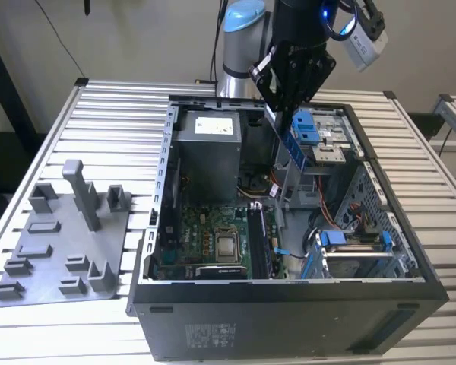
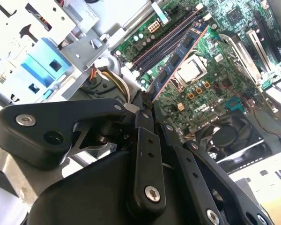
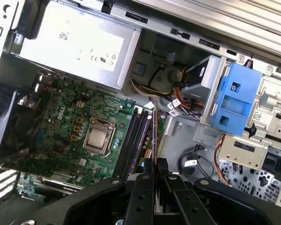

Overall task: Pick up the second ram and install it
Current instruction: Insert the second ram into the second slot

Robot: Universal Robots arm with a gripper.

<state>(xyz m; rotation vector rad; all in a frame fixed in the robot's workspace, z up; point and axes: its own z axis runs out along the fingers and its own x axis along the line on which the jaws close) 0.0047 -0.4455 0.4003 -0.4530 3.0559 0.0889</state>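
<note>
My gripper (image 1: 283,114) hangs over the open computer case (image 1: 289,304) and is shut on the second ram (image 1: 290,146), a long thin dark stick with a blue face. In the second wrist view the stick (image 2: 178,58) runs out from the gripper (image 2: 147,105) above the motherboard. Edge-on in the first wrist view, the ram (image 3: 154,133) sits just beside the dark memory slots (image 3: 133,140), held by the gripper (image 3: 154,165). In the exterior view it is well above the slots (image 1: 260,242) and apart from them.
A silver-topped processor (image 1: 228,245) sits beside the slots on the green motherboard (image 1: 205,236). The power supply (image 1: 209,152) and blue drive brackets (image 1: 308,125) flank the gripper. A gray holder plate (image 1: 61,251) with upright posts lies on the slatted table at the exterior view's left.
</note>
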